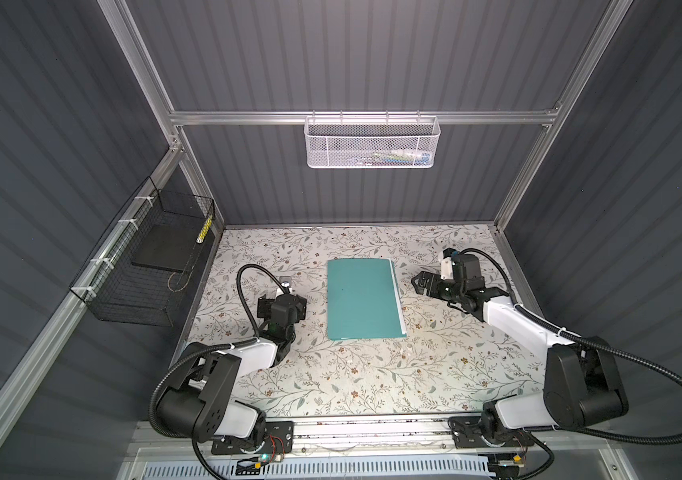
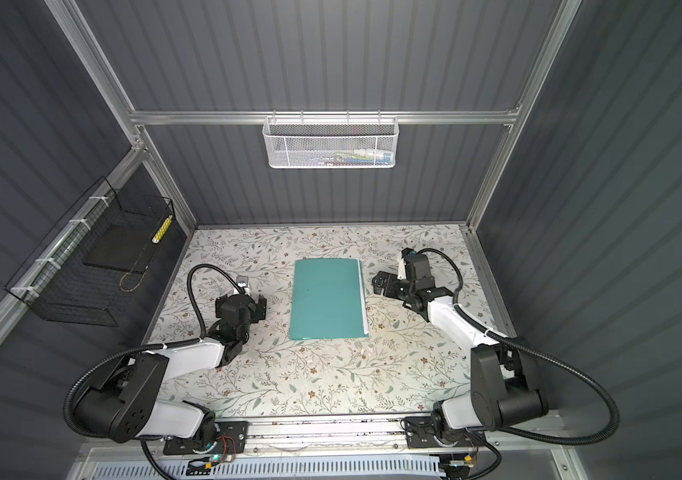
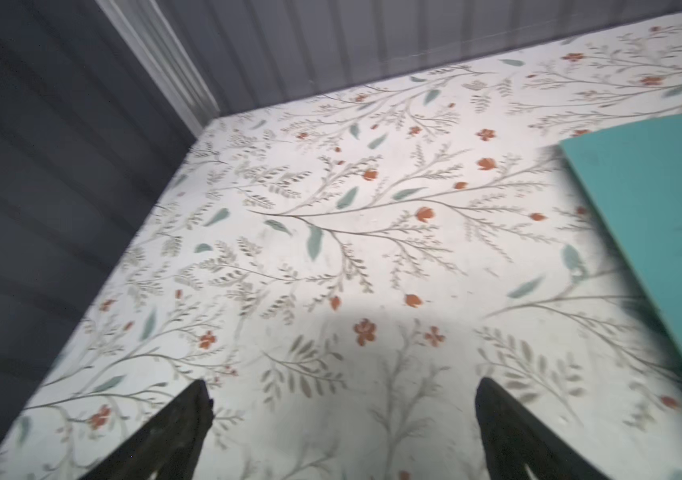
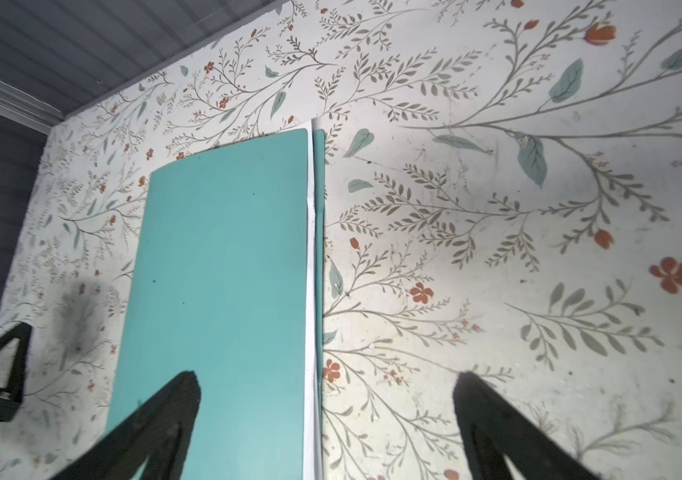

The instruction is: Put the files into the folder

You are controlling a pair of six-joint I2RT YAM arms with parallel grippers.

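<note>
**Now: folder shut at mid-table, both claws spread and empty**

Table [image 1: 372, 374]: floral-print top, fills the lower middle of both top views.

Black wire basket [image 1: 144, 266]: on the side wall, left of frame. A dark flat slab [image 1: 165, 245] lies in it.

White mesh basket [image 1: 372, 141]: hangs on the back rail, upper centre.

Folder [image 1: 362, 299] [image 2: 327, 299]: teal, closed, flat on the table at frame centre, long side running away from the arm bases. It lies between the two arms.

Files [image 4: 311, 249]: only a thin white strip shows, sticking out along the folder's right edge between top cover and back cover. It is also seen as a pale line in a top view [image 1: 396, 291]. The print cannot be read.

Right gripper [image 4: 326, 374] [image 1: 422, 282]: just right of the folder's upper right part, clear of it. Jaws are spread wide with nothing between them. In the right wrist view one finger [image 4: 173, 407] overlaps the teal cover and its mate sits over bare table.

Left gripper [image 3: 342, 381]: left of the folder, a gap of bare table between. Jaws are spread wide, with only floral tabletop between the fingers [image 3: 190, 415].
</note>
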